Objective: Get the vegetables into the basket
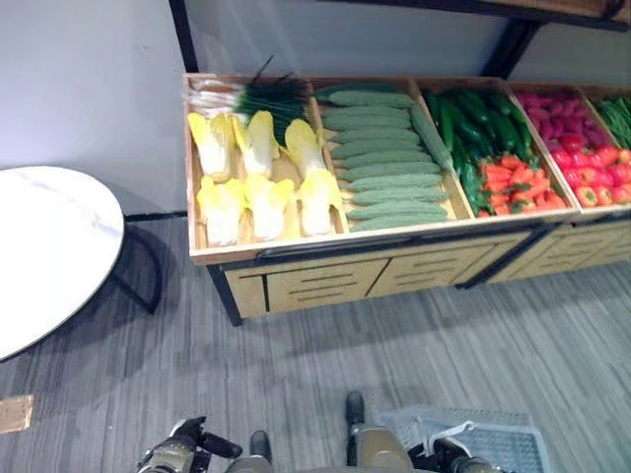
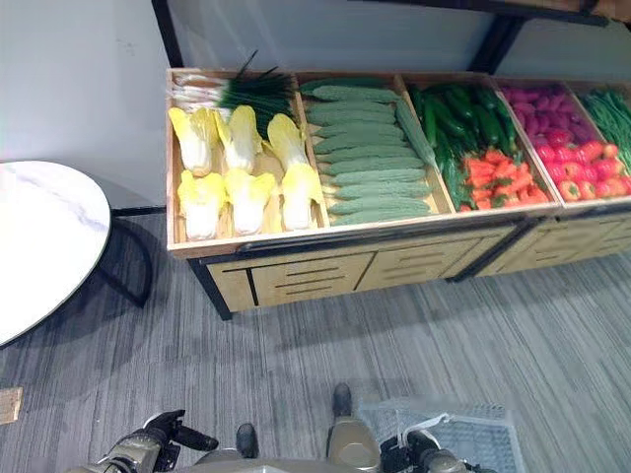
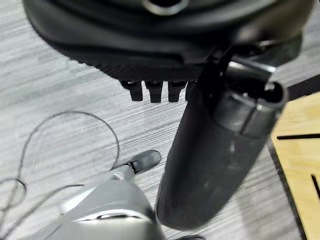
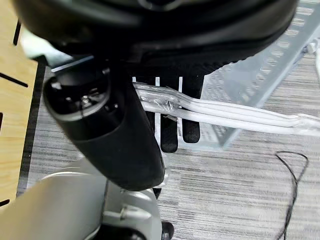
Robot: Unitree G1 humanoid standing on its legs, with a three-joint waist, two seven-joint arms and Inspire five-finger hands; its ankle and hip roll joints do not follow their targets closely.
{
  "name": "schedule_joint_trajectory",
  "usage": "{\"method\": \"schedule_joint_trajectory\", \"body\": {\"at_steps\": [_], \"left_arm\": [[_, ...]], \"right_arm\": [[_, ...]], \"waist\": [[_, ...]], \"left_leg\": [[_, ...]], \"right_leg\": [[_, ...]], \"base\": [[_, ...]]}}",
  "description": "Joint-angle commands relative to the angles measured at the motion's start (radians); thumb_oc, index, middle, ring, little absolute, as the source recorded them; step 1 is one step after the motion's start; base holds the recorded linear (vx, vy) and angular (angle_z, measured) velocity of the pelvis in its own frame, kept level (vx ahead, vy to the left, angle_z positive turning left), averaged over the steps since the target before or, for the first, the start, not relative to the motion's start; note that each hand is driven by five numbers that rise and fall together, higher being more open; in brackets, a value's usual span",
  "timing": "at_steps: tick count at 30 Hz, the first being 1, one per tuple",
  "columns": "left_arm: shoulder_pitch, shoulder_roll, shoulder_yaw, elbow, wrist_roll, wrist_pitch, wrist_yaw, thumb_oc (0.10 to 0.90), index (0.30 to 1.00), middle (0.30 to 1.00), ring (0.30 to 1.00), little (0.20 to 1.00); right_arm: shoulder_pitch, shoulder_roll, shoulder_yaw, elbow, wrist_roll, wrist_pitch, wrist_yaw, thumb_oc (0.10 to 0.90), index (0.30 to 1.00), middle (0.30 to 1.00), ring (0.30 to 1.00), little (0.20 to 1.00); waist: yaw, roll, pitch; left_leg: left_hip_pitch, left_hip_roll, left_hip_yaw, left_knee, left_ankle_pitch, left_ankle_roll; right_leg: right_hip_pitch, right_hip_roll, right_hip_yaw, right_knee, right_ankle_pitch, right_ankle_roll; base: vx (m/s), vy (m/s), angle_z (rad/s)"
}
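Note:
A long wooden stand holds vegetables in several bins: yellow-white cabbages, green onions, pale green gourds, dark green cucumbers, orange-red carrots and red and pink produce. A pale plastic basket hangs low at my right side, above the floor. My right hand is curled round its white handle. My left hand hangs low at my left with straight fingers and holds nothing; its thumb stands out. Both hands are well short of the stand.
A round white table on a dark frame stands at the left, close to the stand's left end. Grey striped floor lies between me and the stand. A grey wall and dark shelf posts rise behind the bins.

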Motion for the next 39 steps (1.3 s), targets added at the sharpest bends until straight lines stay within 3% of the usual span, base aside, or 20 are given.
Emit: {"method": "schedule_joint_trajectory", "body": {"at_steps": [1, 9, 12, 17, 18, 19, 23, 25, 30, 34, 37, 39], "left_arm": [[-0.062, -0.005, 0.015, 0.006, -0.004, -0.009, 0.007, 0.9, 1.0, 1.0, 1.0, 1.0], [-0.046, -0.031, 0.013, -0.05, -0.046, -0.027, 0.009, 0.9, 1.0, 1.0, 1.0, 1.0], [-0.034, -0.038, -0.016, -0.218, -0.111, -0.049, -0.006, 0.9, 1.0, 1.0, 1.0, 1.0], [0.105, 0.005, -0.005, -0.7, -0.253, -0.071, -0.028, 0.9, 1.0, 1.0, 1.0, 1.0], [0.108, 0.006, -0.005, -0.704, -0.253, -0.069, -0.027, 0.9, 1.0, 1.0, 1.0, 1.0], [0.179, 0.037, 0.044, -0.919, -0.329, -0.074, -0.048, 0.9, 1.0, 1.0, 1.0, 1.0], [0.197, 0.043, 0.101, -1.043, -0.392, -0.09, -0.037, 0.9, 1.0, 1.0, 1.0, 1.0], [0.149, 0.046, 0.165, -1.126, -0.401, -0.119, 0.018, 0.9, 1.0, 1.0, 1.0, 1.0], [0.041, 0.092, 0.196, -1.141, -0.33, -0.141, 0.087, 0.9, 1.0, 1.0, 1.0, 1.0], [0.039, 0.092, 0.195, -1.14, -0.33, -0.141, 0.087, 0.9, 1.0, 1.0, 1.0, 1.0], [-0.151, 0.167, 0.213, -1.082, -0.27, -0.166, 0.186, 0.9, 1.0, 1.0, 1.0, 1.0], [-0.208, 0.196, 0.205, -1.051, -0.271, -0.168, 0.209, 0.9, 1.0, 1.0, 1.0, 1.0]], "right_arm": [[-0.037, -0.033, 0.016, -0.017, -0.011, -0.009, 0.018, 0.4, 0.3, 0.3, 0.3, 0.3], [-0.033, -0.044, 0.008, -0.024, -0.004, -0.016, 0.004, 0.4, 0.3, 0.3, 0.3, 0.3], [-0.035, -0.063, -0.007, -0.039, -0.004, -0.022, -0.006, 0.4, 0.3, 0.3, 0.3, 0.3], [-0.011, -0.102, -0.063, -0.093, 0.004, -0.023, -0.001, 0.4, 0.3, 0.3, 0.3, 0.3], [-0.01, -0.102, -0.063, -0.093, 0.003, -0.022, -0.001, 0.4, 0.3, 0.3, 0.3, 0.3], [0.004, -0.114, -0.092, -0.118, -0.003, -0.02, 0.006, 0.4, 0.3, 0.3, 0.3, 0.3], [0.011, -0.12, -0.109, -0.117, -0.012, -0.017, 0.012, 0.4, 0.3, 0.3, 0.3, 0.3], [0.012, -0.112, -0.106, -0.105, -0.022, -0.018, 0.01, 0.4, 0.3, 0.3, 0.3, 0.3], [0.0, -0.105, -0.082, -0.084, -0.036, -0.019, 0.003, 0.4, 0.3, 0.3, 0.3, 0.3], [-0.001, -0.104, -0.082, -0.084, -0.036, -0.02, 0.002, 0.4, 0.3, 0.3, 0.3, 0.3], [-0.025, -0.099, -0.04, -0.073, -0.055, -0.024, -0.011, 0.4, 0.3, 0.3, 0.3, 0.3], [-0.034, -0.1, -0.028, -0.074, -0.057, -0.023, -0.015, 0.4, 0.3, 0.3, 0.3, 0.3]], "waist": [[0.0, 0.012, -0.003], [0.002, 0.04, -0.031], [0.007, 0.063, -0.022], [0.02, 0.091, -0.011], [0.02, 0.091, -0.012], [0.024, 0.097, -0.012], [0.028, 0.102, -0.016], [0.024, 0.104, -0.021], [0.013, 0.105, -0.024], [0.014, 0.105, -0.023], [-0.018, 0.112, -0.025], [-0.026, 0.117, -0.023]], "left_leg": [[-0.098, 0.048, -0.016, 0.1, -0.042, -0.025], [-0.079, 0.073, -0.039, 0.079, -0.022, -0.051], [-0.089, 0.08, -0.061, 0.079, -0.008, -0.063], [-0.103, 0.079, -0.089, 0.075, 0.008, -0.073], [-0.102, 0.079, -0.09, 0.075, 0.008, -0.073], [-0.103, 0.079, -0.099, 0.074, 0.009, -0.076], [-0.098, 0.079, -0.105, 0.073, 0.006, -0.077], [-0.087, 0.081, -0.097, 0.058, 0.006, -0.08], [-0.075, 0.084, -0.082, 0.034, 0.011, -0.083], [-0.074, 0.084, -0.081, 0.033, 0.011, -0.083], [-0.071, 0.093, -0.039, -0.009, 0.028, -0.09], [-0.079, 0.096, -0.031, -0.013, 0.032, -0.092]], "right_leg": [[0.036, -0.027, 0.012, 0.055, -0.092, 0.082], [0.087, -0.008, -0.015, 0.013, -0.115, 0.057], [0.098, -0.004, -0.036, -0.006, -0.115, 0.05], [0.115, -0.004, -0.069, -0.032, -0.106, 0.049], [0.116, -0.004, -0.069, -0.032, -0.106, 0.049], [0.123, -0.006, -0.074, -0.035, -0.107, 0.05], [0.13, -0.006, -0.081, -0.041, -0.107, 0.05], [0.136, -0.002, -0.075, -0.059, -0.103, 0.049], [0.132, 0.005, -0.063, -0.075, -0.094, 0.05], [0.132, 0.005, -0.062, -0.075, -0.094, 0.05], [0.093, 0.018, -0.022, -0.088, -0.08, 0.057], [0.076, 0.02, -0.011, -0.089, -0.075, 0.056]], "base": [[0.07, -0.138, -0.09], [0.02, -0.101, 0.06], [-0.04, -0.069, 0.1], [-0.02, -0.034, 0.14], [0.0, -0.031, 0.26], [0.0, -0.027, 0.25], [0.01, -0.014, 0.05], [0.05, -0.015, 0.01], [0.02, -0.006, -0.04], [0.0, 0.0, -0.08], [0.01, -0.002, -0.18], [-0.04, -0.002, -0.46]]}}
